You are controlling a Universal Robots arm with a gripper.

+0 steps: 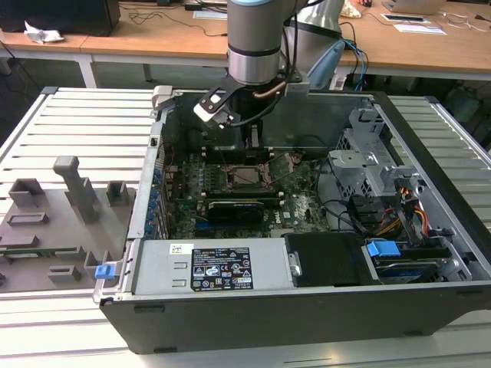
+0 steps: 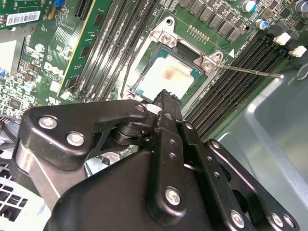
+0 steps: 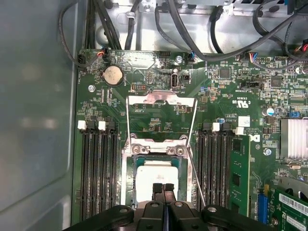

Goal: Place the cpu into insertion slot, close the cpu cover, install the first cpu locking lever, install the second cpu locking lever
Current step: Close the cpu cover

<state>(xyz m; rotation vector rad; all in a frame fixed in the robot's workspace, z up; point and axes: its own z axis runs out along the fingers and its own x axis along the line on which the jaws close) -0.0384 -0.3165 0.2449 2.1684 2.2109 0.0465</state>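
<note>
Currently the black two-finger gripper (image 3: 163, 187) has its fingers pressed together with nothing between them. In the first wrist view the tips lie over the near edge of the cpu (image 3: 155, 174), a flat square chip with a pale silver-beige top; contact cannot be confirmed. The chip is seated in the insertion slot (image 3: 127, 173), the square metal-rimmed socket on the green motherboard (image 3: 231, 96).

The first wrist view also shows the cpu cover (image 3: 161, 98), a thin silvery frame with a square window, swung open beyond the socket and clear of the chip. A thin metal lever rod (image 3: 197, 180) runs alongside the socket.

In the second wrist view a brownish mark shows on the chip's top, and the rod projects outward across the long black memory slots (image 2: 226, 94). The gripper body hides the near part of the socket.

In the exterior view the grey robot arm (image 1: 255, 46) reaches down into the open dark grey computer case (image 1: 307, 322), which lies on a pale slatted table (image 1: 84, 115). Grey fixture blocks (image 1: 73, 188) stand beside the case on the exterior view's left. Black cables (image 3: 192, 24) and a round silver coin cell (image 3: 113, 75) lie beyond the cover.
</note>
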